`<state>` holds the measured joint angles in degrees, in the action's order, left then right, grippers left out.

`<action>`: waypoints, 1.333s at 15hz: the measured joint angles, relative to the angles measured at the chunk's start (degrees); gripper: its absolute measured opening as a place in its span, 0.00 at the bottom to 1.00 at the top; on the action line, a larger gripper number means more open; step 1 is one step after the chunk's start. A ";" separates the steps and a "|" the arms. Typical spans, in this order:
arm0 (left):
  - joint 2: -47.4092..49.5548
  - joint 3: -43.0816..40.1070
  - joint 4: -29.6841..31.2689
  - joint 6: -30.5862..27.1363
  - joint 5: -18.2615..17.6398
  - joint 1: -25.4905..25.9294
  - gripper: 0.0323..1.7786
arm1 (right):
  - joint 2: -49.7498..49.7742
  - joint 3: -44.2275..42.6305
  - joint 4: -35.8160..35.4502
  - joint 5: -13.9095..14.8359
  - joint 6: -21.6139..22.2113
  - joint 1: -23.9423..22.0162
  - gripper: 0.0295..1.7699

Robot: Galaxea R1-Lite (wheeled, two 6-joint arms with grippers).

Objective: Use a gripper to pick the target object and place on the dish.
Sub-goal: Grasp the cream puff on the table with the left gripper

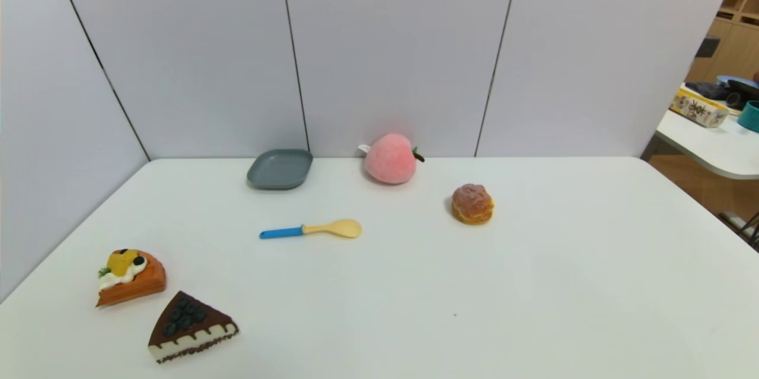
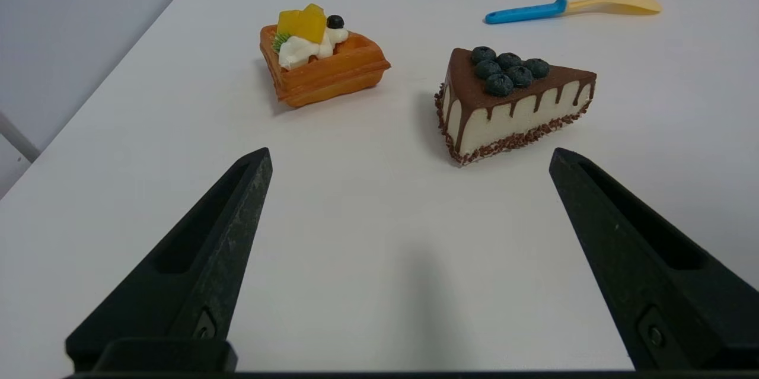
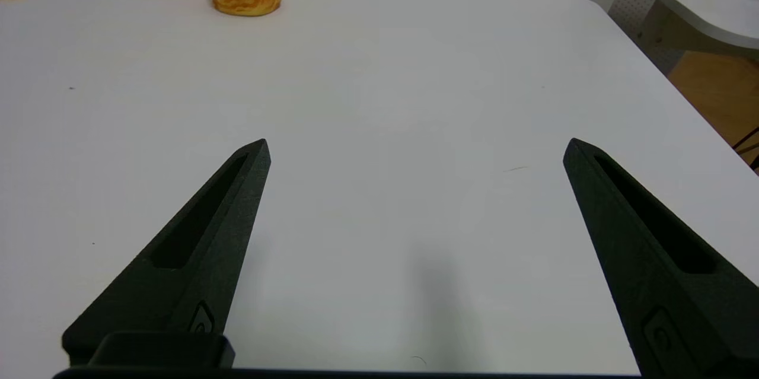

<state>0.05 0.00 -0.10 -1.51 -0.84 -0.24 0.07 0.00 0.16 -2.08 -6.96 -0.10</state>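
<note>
Two spread, unloaded end effectors [image 2: 411, 156] [image 3: 420, 145] above the tabletop [image 1: 385, 319], with possible rolling of the cream puff [image 1: 472, 204] from an off-centre pinch.

Yellow-and-white package [image 1: 699, 107]: at the right edge of the head view, on the white side table [image 1: 711, 145], we see dark East Asian characters, too small for us to read in full.
Same package, right wrist view: in the upper right corner we make out "味" among characters cut off by the frame.
</note>
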 joint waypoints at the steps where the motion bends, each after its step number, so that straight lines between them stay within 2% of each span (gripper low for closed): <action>1: 0.00 0.00 0.00 0.04 0.05 -0.02 0.95 | 0.00 0.00 0.00 0.00 -0.04 0.00 0.97; 16: -0.15 0.00 0.02 -0.05 0.00 -0.02 0.95 | 0.00 0.00 0.02 -0.02 -0.04 0.00 0.97; 18: -1.34 0.29 -1.11 -0.60 -0.20 -0.02 0.95 | 0.00 0.00 0.02 0.00 -0.01 0.00 0.97; 20: -3.51 2.84 -5.11 -1.44 -0.32 -0.02 0.95 | 0.00 0.00 0.02 0.00 0.00 0.00 0.97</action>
<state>-3.46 2.84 -5.21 -2.95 -1.16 -0.27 0.07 0.00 0.18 -2.08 -6.96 -0.10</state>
